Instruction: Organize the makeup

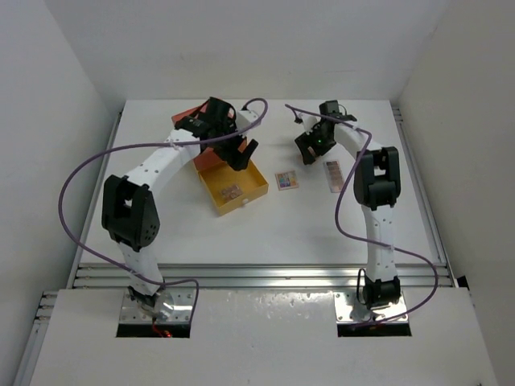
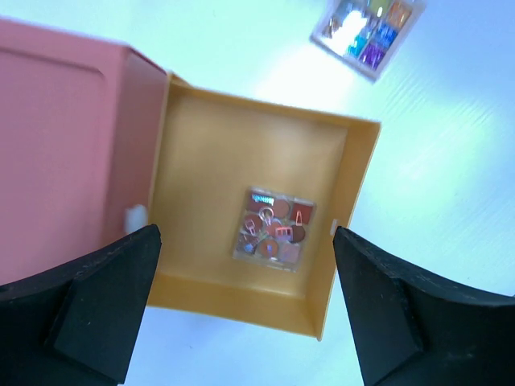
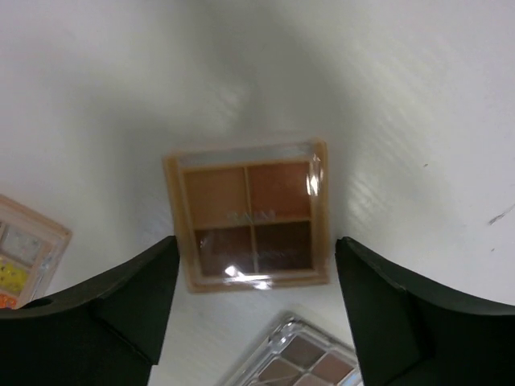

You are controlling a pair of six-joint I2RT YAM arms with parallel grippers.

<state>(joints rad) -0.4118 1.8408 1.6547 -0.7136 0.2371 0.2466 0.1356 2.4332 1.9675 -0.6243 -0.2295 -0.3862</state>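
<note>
Yellow drawer point(image 2: 217, 145) holds 1 palette point(image 2: 272, 229); left claw point(image 2: 245, 235) spread above it.

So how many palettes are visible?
4: reddish one in the yellow drawer, multicoloured one beside it, brown one under the right hand, clear one beside that. More may be hidden.

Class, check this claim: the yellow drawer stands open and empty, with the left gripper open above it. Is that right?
Not empty: the left wrist view shows one small palette lying in the yellow drawer. The drawer does stand open, with the left gripper open above it.
</note>
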